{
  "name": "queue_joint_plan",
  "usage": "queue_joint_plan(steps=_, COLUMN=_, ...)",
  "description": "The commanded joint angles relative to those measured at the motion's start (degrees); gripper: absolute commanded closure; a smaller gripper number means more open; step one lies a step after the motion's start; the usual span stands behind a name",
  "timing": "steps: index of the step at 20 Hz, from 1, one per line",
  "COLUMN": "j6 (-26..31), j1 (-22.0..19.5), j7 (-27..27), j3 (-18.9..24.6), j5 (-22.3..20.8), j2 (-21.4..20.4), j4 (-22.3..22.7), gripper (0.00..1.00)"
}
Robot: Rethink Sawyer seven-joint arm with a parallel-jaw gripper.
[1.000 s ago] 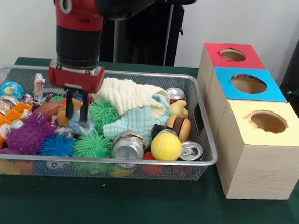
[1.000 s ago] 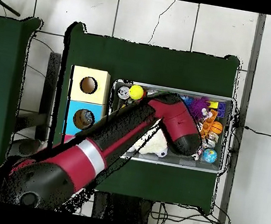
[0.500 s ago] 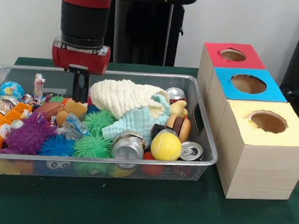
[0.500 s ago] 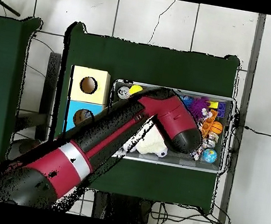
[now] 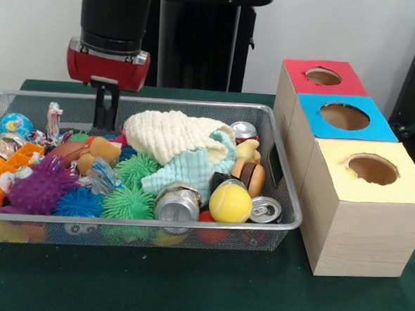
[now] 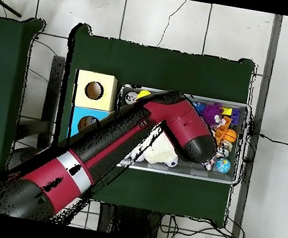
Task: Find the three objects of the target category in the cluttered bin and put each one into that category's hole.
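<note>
**End effector raised above the bin's clutter**

The end effector (image 5: 106,114) hangs with narrow, empty fingers above the wire bin (image 5: 282,195), over the brown plush toy (image 5: 98,151). A crushed can (image 5: 178,203) lies well apart, near the yellow ball (image 5: 230,203). Overhead, the arm (image 6: 136,143) hides the end effector; the front view shows the yellow-topped box (image 5: 366,207).
</note>
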Motion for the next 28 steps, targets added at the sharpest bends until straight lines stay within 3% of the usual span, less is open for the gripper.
queue_joint_plan(steps=1, j6=-2.08, j1=-2.07, j7=16.98, j3=3.33, j5=1.31, j2=3.25, j4=-3.93, gripper=1.00)
queue_joint_plan(steps=4, j6=-0.28, j1=-2.23, j7=15.48, j3=3.54, j5=1.92, j2=3.87, j4=-4.04, gripper=1.00)
queue_joint_plan(steps=5, j6=-1.55, j1=-2.41, j7=14.49, j3=3.93, j5=1.53, j2=3.71, j4=-4.18, gripper=0.00)
queue_joint_plan(steps=22, j6=3.43, j1=-3.28, j7=11.00, j3=5.94, j5=4.89, j2=3.86, j4=-5.31, gripper=0.00)
queue_joint_plan(steps=28, j6=6.54, j1=-4.44, j7=5.60, j3=9.22, j5=8.46, j2=3.24, j4=-7.05, gripper=0.00)
